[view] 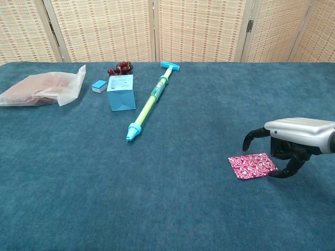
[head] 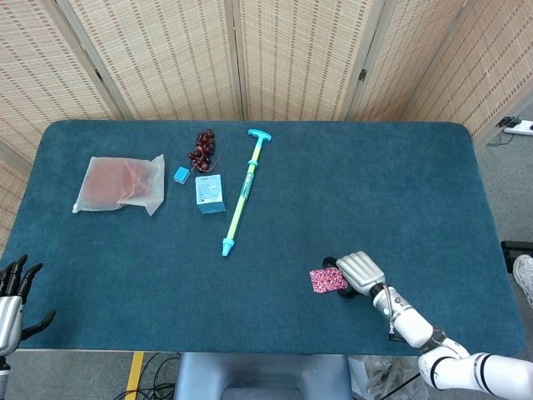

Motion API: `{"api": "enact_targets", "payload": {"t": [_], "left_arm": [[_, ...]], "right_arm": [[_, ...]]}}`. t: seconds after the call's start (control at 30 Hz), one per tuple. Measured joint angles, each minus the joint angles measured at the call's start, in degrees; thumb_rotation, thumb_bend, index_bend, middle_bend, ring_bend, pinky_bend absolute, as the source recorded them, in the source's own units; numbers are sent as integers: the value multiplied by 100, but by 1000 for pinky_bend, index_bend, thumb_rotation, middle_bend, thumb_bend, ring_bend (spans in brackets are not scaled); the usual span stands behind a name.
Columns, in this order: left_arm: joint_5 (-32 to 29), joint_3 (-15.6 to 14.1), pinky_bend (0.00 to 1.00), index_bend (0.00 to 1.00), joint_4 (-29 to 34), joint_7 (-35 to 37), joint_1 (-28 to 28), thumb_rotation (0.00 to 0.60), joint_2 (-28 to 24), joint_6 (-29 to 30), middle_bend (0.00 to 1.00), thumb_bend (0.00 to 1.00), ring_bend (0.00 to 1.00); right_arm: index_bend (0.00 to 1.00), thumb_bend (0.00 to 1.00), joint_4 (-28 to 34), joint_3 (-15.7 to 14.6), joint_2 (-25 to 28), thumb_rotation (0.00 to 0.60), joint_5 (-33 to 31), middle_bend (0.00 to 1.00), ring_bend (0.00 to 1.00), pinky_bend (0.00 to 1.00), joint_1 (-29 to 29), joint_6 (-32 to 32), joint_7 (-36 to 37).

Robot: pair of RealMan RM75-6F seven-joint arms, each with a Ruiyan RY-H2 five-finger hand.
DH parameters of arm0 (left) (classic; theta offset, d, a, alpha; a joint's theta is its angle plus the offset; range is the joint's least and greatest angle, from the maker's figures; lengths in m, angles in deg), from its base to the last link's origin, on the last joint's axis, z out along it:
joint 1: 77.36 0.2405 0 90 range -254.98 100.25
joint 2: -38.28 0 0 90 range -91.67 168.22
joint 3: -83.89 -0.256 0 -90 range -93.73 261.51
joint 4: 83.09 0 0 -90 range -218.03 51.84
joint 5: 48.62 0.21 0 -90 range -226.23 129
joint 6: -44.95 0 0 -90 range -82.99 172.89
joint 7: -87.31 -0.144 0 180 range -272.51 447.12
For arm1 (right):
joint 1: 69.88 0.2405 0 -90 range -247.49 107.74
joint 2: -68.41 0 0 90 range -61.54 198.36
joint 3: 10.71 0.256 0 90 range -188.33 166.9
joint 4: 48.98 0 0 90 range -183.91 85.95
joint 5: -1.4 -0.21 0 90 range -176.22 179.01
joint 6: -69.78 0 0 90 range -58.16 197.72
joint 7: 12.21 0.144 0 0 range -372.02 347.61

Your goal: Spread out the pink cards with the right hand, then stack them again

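Across the blue worktop (head: 400, 183) several things are laid out, and they are taken here by size. Toward the far left a frosted plastic bag (head: 119, 183) with something reddish inside is seen. Near the middle lies a long yellow-green rod with a turquoise T-handle (head: 241, 191). Beside it stand a small light-blue box (head: 210, 193), a bunch of dark red berries (head: 202, 148) and a tiny blue block (head: 181, 174).

At the near right edge the right hand (view: 293, 140) is arched over the worktop, fingers curled downward but nothing grasped; one dark fingertip lies just beside the right edge of the pink cards (view: 252, 165), and contact cannot be confirmed. The cards lie flat as 1 neat, squared stack, well apart from everything else.

At the lower left corner of the head view the left hand (head: 15, 292) is seen, fingers spread and empty.

The cards are judged thin, light and flexible, and likely to slide easily over one another. The cloth surface probably grips the bottom card. Pressure from above on the top face, dragged sideways, is judged best for fanning; squaring up is better done from opposite edges.
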Motion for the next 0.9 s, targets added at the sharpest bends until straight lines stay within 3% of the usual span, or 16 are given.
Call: {"api": "enact_targets", "payload": {"t": [0.2, 0.33, 0.4, 0.53, 0.6, 0.7, 0.8, 0.9], "left_arm": [[16, 42, 127, 157, -11, 34, -24, 600, -22, 26, 38, 257, 48], [46, 70, 127, 157, 8, 30, -73, 600, -28, 17, 38, 256, 48], [81, 77, 127, 158, 29, 6, -104, 600, -27, 9, 38, 256, 48], [151, 98, 127, 157, 96, -34, -172, 600, -30, -2, 38, 256, 48], [179, 108, 127, 157, 135, -38, -205, 600, -31, -12, 38, 257, 48], [258, 112, 127, 157, 188, -50, -264, 600, -27, -27, 38, 257, 48], [291, 121, 127, 157, 259, -89, -307, 600, -24, -39, 38, 256, 48], [330, 135, 128, 157, 323, -150, -336, 600, -19, -18, 38, 256, 48]], "right_arm": [[250, 315, 156, 46, 232, 600, 41, 966, 1000, 1000, -217, 564, -19], [250, 328, 333, 97, 483, 600, 70, 853, 964, 1000, -478, 1185, -67], [250, 329, 434, 124, 631, 600, 118, 757, 864, 952, -664, 1617, -106], [250, 328, 599, 148, 909, 600, 268, 533, 587, 715, -1074, 2464, -193], [217, 321, 676, 144, 1064, 600, 374, 407, 392, 509, -1333, 2898, -198], [87, 290, 794, 95, 1337, 600, 530, 210, 144, 191, -1738, 3396, -137], [2, 269, 949, -15, 1643, 600, 636, 60, 5, 22, -2075, 3676, -68], [0, 266, 1037, -140, 1827, 600, 796, 18, 0, 0, -2327, 3913, 16]]}}
